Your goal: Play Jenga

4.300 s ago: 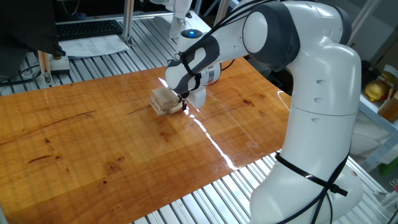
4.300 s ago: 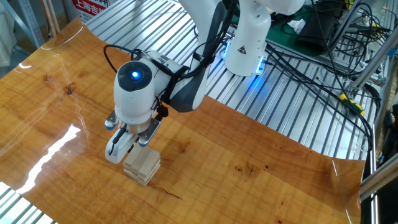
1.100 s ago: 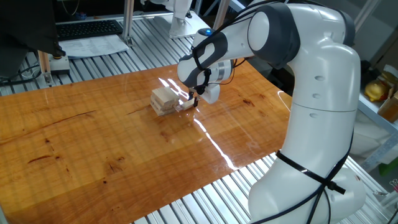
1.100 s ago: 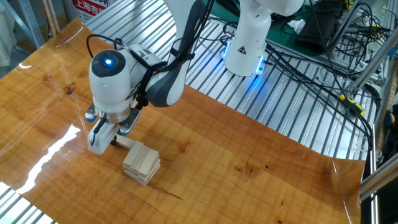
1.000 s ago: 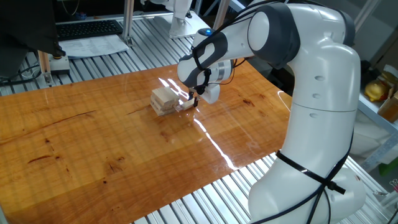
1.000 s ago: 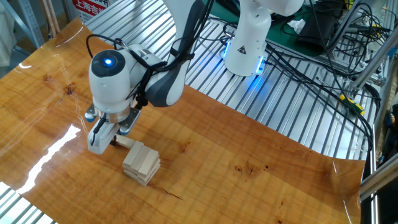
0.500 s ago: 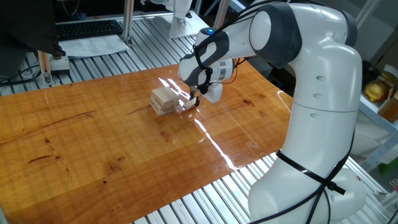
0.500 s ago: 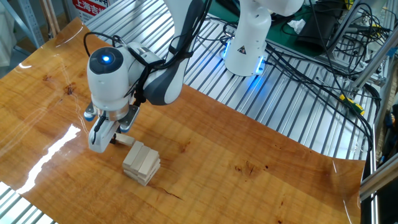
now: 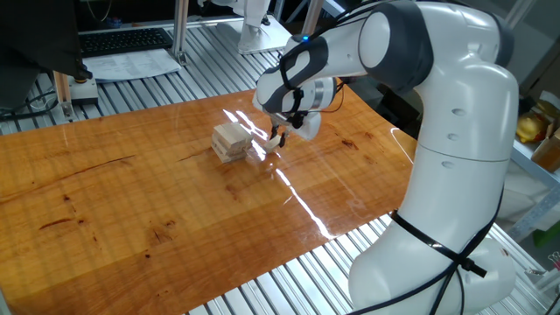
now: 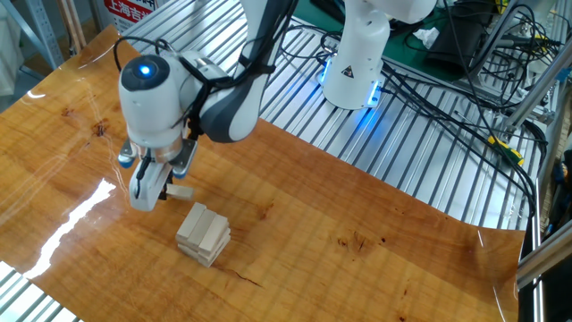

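We see the gripper (image 10: 159,190) of the white Franka arm (image 9: 455,131) hanging above the wooden table (image 10: 357,259), pointing down, with a single Jenga block (image 10: 181,192) between its fingers (image 10: 143,190). The fingers are closed on this block, which sticks out to one side of them and lies roughly level; it appears lifted off the table, though the gap under it is small. In one fixed view the same gripper (image 9: 278,136) is seen from another side, and the held block (image 9: 276,140) shows there only as a small pale end under the dark finger parts, so we cannot read its full shape in that view. The Jenga stack (image 10: 204,234) stands on the table just below and beside the gripper, apart from it and not touching the held block. The stack is low, made of pale unpainted blocks in crossed layers, and its layers look a little shifted against each other. In one fixed view the stack (image 9: 231,141) stands just beside the gripper, next to a bright streak of reflected light on the table surface. A blue light (image 10: 145,69) glows on top of the wrist of the arm above the gripper.
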Motion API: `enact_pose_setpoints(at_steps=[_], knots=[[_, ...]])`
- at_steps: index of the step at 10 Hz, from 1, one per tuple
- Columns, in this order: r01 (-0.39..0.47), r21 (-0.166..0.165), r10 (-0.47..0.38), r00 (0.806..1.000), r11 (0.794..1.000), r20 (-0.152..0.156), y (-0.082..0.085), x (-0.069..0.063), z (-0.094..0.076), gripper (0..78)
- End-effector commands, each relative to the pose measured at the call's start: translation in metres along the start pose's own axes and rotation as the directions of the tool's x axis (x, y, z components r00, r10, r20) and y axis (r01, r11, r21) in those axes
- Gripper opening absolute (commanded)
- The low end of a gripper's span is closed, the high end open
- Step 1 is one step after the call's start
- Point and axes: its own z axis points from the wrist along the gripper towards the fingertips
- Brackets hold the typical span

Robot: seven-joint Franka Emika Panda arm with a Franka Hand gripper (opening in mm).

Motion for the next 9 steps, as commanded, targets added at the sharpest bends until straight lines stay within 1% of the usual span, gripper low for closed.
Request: enact_pose_setpoints(at_steps=[1, 2, 3, 4, 6, 7, 8, 9], knots=[[0.047, -0.005, -0.047, 0.999, 0.999, -0.007, -0.0044, -0.0042, -0.0088, 1.1], [0.047, -0.005, -0.047, 0.999, 0.999, -0.007, -0.0044, -0.0042, -0.0088, 1.1], [0.113, 0.003, -0.113, 0.994, 0.994, -0.009, -0.0060, -0.0060, -0.0118, 1.1], [0.156, 0.010, -0.156, 0.988, 0.988, -0.009, -0.0065, -0.0065, -0.0126, 1.1], [0.206, 0.011, -0.206, 0.978, 0.978, -0.008, -0.0061, -0.0072, -0.0132, 1.1], [0.217, 0.011, -0.217, 0.976, 0.976, -0.008, -0.0061, -0.0073, -0.0133, 1.1], [0.321, 0.015, -0.321, 0.947, 0.947, -0.011, -0.0055, -0.0078, -0.0136, 1.1], [0.387, 0.022, -0.387, 0.922, 0.922, -0.018, -0.0050, -0.0083, -0.0140, 1.1]])
